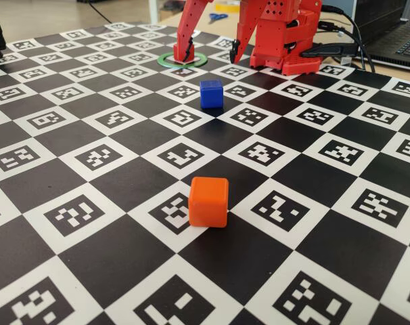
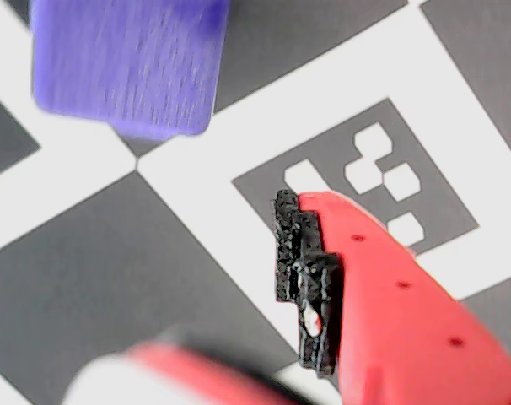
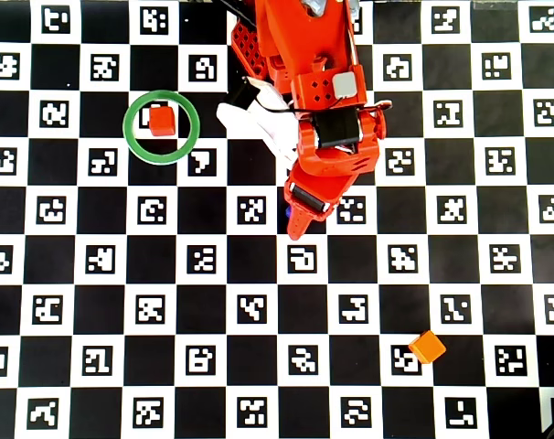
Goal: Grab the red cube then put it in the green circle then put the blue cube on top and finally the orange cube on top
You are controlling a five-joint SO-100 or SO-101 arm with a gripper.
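The red cube [image 3: 162,120] sits inside the green circle [image 3: 161,127], seen from overhead at upper left. In the fixed view the green circle [image 1: 170,61] lies at the back, partly behind one gripper finger. The blue cube [image 1: 211,93] rests on the board ahead of it; from overhead only a sliver shows under the arm. The wrist view has the blue cube [image 2: 129,63] blurred at top left. My gripper [image 3: 295,219] hangs open above the blue cube, holding nothing. In the wrist view the gripper [image 2: 230,295] shows a black-padded finger [image 2: 306,270]. The orange cube [image 1: 208,202] lies nearest the fixed camera.
The checkerboard marker mat [image 3: 67,302] covers most of the table. The red arm base [image 1: 286,40] stands at the back right in the fixed view, with black cables [image 1: 340,47] beside it. The orange cube [image 3: 427,347] is at lower right from overhead.
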